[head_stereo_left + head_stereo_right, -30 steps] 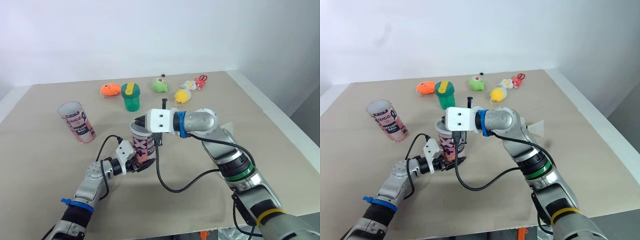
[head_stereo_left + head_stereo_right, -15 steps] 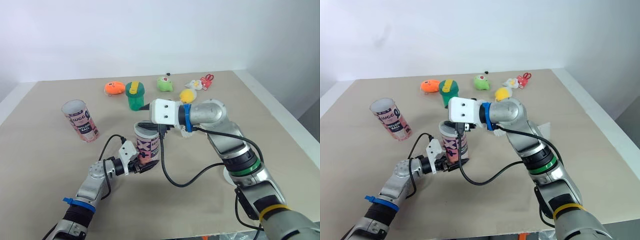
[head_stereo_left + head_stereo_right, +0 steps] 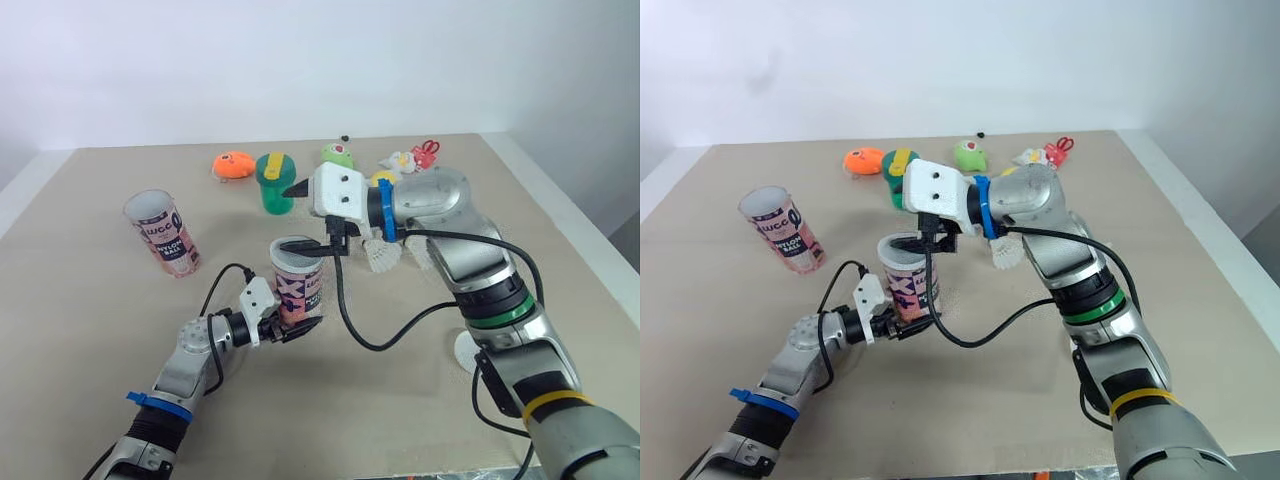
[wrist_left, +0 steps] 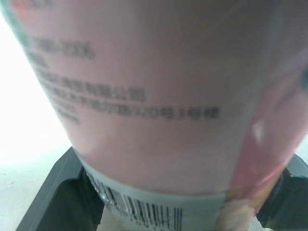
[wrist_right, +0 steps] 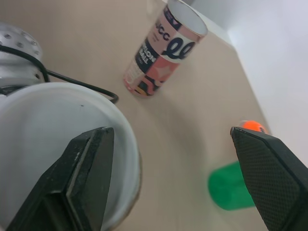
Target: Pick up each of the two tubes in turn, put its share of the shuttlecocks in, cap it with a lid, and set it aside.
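While our left jaws clamp the pink tube (image 3: 297, 285) low down, it stands upright, mouth up. Our right jaws hang spread over its rim.

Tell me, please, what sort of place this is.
Likely a robot test lab: a tan table against a plain white wall, with a shuttlecock tube and an orange toy as props.

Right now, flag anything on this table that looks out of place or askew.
Nothing is spilled or damaged. Two shuttlecocks lie loose on the table beside the right arm. Along the far edge, a green cup, toys and red scissors have no part in filling the tubes.
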Controlling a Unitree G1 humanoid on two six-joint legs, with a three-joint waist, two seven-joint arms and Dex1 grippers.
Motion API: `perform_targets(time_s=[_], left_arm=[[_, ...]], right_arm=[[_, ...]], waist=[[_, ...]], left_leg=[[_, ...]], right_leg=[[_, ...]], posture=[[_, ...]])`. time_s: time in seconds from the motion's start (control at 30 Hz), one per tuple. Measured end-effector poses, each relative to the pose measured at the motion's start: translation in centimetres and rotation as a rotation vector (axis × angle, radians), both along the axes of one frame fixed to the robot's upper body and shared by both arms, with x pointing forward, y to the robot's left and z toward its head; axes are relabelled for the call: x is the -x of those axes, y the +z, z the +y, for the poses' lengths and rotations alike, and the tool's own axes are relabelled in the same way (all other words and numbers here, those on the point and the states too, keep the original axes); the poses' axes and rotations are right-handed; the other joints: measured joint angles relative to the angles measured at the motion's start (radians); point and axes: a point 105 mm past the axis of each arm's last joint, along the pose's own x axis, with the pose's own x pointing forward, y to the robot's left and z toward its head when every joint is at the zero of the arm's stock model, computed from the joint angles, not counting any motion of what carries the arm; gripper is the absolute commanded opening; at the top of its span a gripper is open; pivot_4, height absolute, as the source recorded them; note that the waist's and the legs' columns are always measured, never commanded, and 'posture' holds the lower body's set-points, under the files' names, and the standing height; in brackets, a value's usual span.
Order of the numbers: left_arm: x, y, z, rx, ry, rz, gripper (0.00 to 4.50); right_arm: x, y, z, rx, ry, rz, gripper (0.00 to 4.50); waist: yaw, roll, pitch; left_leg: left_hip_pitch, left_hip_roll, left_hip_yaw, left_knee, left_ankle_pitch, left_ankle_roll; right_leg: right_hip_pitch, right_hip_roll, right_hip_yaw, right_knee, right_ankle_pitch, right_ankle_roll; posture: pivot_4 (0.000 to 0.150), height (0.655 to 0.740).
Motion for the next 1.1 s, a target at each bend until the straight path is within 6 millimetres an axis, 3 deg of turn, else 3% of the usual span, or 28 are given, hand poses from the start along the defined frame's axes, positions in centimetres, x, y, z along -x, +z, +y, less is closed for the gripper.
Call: perform_targets(time_s=[0.07,0.2,0.27,0.67,1.1], left_arm=[[0.0,0.1,0.0,0.002,0.0,-0.004,3.44],[0.0,0.3,-0.1,0.008,-0.002,-0.008,3.44],[0.0,0.3,-0.2,0.011,-0.003,-0.009,3.44],[0.0,0.4,-0.3,0.015,-0.002,-0.011,3.44],[0.1,0.3,-0.4,0.011,0.0,-0.01,3.44]], right_arm=[[0.2,0.0,0.0,-0.007,0.009,0.027,2.83],[0.4,0.3,-0.1,-0.024,0.021,0.068,0.78],[0.6,0.7,-0.2,-0.029,0.029,0.073,0.05],[3.9,0.3,-0.2,0.034,0.158,0.193,0.05],[3.2,-1.2,-0.8,0.146,0.131,0.098,0.05]], waist=[[0.0,-0.002,0.001],[0.004,-0.001,0.002],[0.006,-0.001,0.002],[0.009,-0.002,0.004],[0.009,0.0,0.003]], left_leg=[[-0.002,-0.001,-0.001,0.001,0.001,0.001],[-0.005,-0.003,-0.004,0.0,0.001,0.001],[-0.006,-0.003,-0.005,0.0,0.001,0.001],[-0.007,-0.004,-0.01,0.0,0.0,0.0],[-0.007,-0.005,-0.012,0.0,0.0,0.0]], right_leg=[[0.0,0.0,0.0,0.0,0.008,0.0],[-0.002,0.0,-0.004,0.0,0.008,0.0],[-0.002,0.0,-0.005,0.0,0.008,-0.001],[-0.002,-0.001,-0.009,-0.001,0.007,-0.002],[0.0,0.0,-0.01,-0.001,0.006,-0.002]], posture=[[0.15,0.74],[0.15,0.74],[0.15,0.74],[0.15,0.74],[0.15,0.74]])
